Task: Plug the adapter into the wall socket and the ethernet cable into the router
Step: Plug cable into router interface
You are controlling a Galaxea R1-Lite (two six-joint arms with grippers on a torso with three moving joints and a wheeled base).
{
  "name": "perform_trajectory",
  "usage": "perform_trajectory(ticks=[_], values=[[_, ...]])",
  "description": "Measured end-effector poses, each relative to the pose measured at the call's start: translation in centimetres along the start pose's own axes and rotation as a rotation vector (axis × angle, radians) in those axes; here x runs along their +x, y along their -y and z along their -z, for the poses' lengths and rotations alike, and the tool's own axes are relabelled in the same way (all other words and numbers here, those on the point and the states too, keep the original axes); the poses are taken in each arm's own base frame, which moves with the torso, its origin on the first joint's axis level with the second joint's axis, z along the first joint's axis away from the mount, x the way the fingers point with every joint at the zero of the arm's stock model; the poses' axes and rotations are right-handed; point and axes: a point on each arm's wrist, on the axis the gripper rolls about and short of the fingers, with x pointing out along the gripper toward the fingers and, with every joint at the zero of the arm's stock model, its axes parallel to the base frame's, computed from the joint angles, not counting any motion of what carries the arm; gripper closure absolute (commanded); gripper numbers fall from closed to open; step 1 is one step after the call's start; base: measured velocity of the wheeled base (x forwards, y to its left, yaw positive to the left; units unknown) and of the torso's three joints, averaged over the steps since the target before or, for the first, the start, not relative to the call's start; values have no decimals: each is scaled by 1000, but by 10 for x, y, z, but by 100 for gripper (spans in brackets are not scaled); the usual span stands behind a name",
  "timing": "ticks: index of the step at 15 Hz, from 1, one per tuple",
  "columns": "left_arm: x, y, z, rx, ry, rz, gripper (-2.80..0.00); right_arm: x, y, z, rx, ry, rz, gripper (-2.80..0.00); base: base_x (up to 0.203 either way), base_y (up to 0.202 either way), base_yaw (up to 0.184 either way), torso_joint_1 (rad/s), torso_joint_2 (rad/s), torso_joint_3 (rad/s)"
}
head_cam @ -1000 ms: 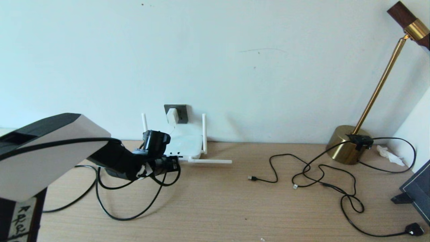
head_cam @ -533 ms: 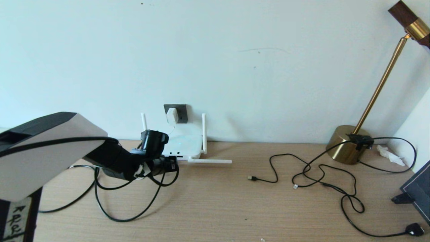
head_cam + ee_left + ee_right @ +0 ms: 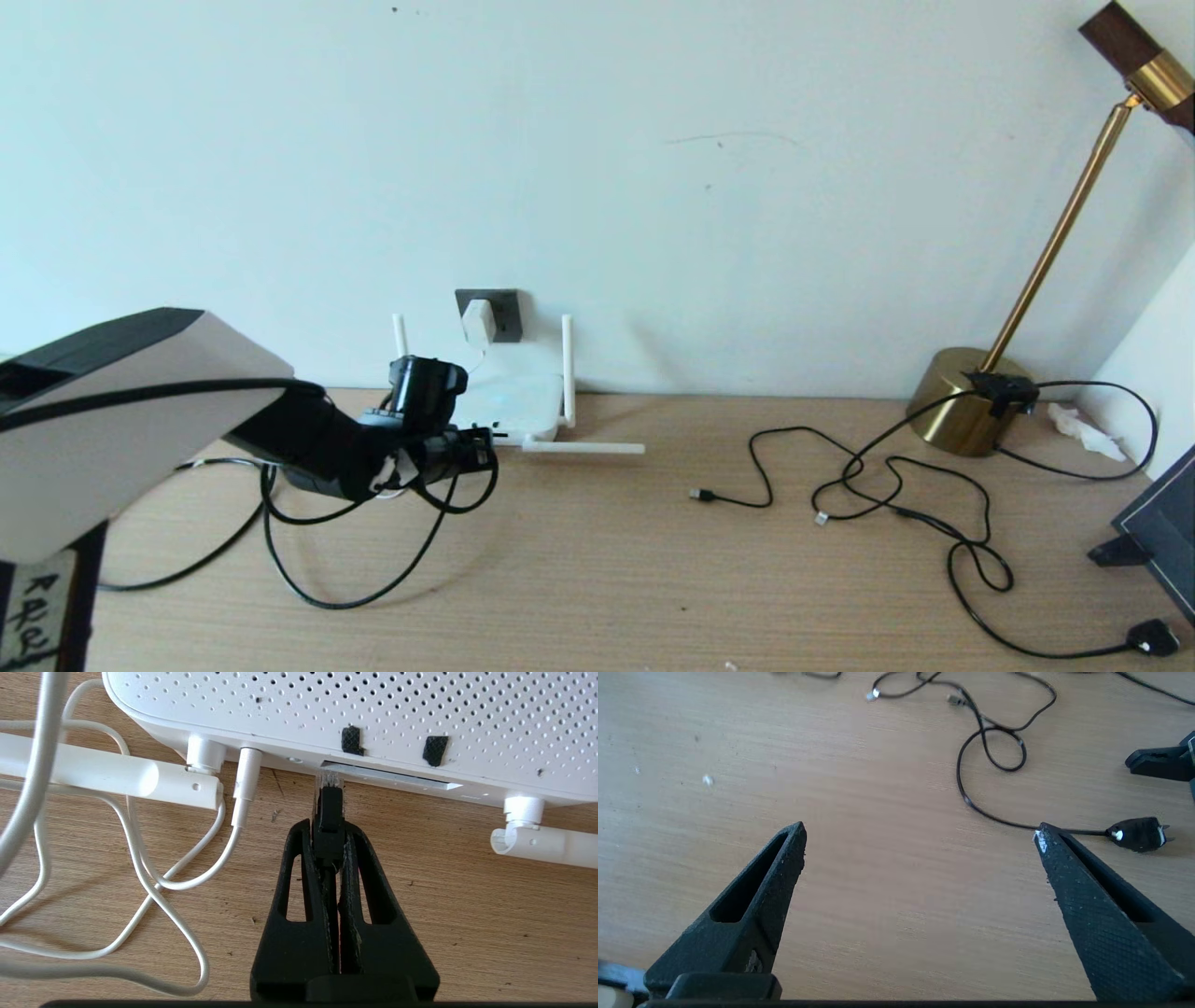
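The adapter [image 3: 478,321] is seen seated in the wall socket [image 3: 489,315], left of centre in the head view just above the router [image 3: 509,403], so that half of the task is judged done; its thin white cord [image 3: 154,877] is looped loosely over the wooden surface [image 3: 597,560] and ends in a white plug pushed into the router's edge.

The left tool [image 3: 330,833] is clamped on the ethernet cable [image 3: 330,812] just behind its connector, whose clear tip is held right at the mouth of the silver port slot [image 3: 392,775] in the centre of the left wrist view. The grip is taken close to the connector, presumably so that the plug is kept stiff and aimed squarely at the opening. Whether the tip is already inside the port cannot be told. The rest of the black cable is left trailing in a slack loop at the lower left of the head view, so no pull is put on the plug.

The right tool [image 3: 920,835] is held with its fingers wide apart over bare wood, gripping nothing, well away from the router; a black plug [image 3: 1136,834] on a thin black cord lies near it, untouched.
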Motion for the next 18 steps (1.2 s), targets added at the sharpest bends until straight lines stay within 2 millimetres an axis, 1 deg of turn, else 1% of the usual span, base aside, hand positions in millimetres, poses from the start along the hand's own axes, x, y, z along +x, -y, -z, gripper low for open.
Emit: perform_trajectory(ticks=[5,8,18], values=[[-8,0,1,2,-1,3,0,0,0,0,2,7,4,-280,0,0,0,0,0,0],[-12,2,1,7,2,5,0,0,0,0,34,12,9,-280,0,0,0,0,0,0],[-7,4,-4,2,19,2,0,0,0,0,41,12,11,-280,0,0,0,0,0,0]])
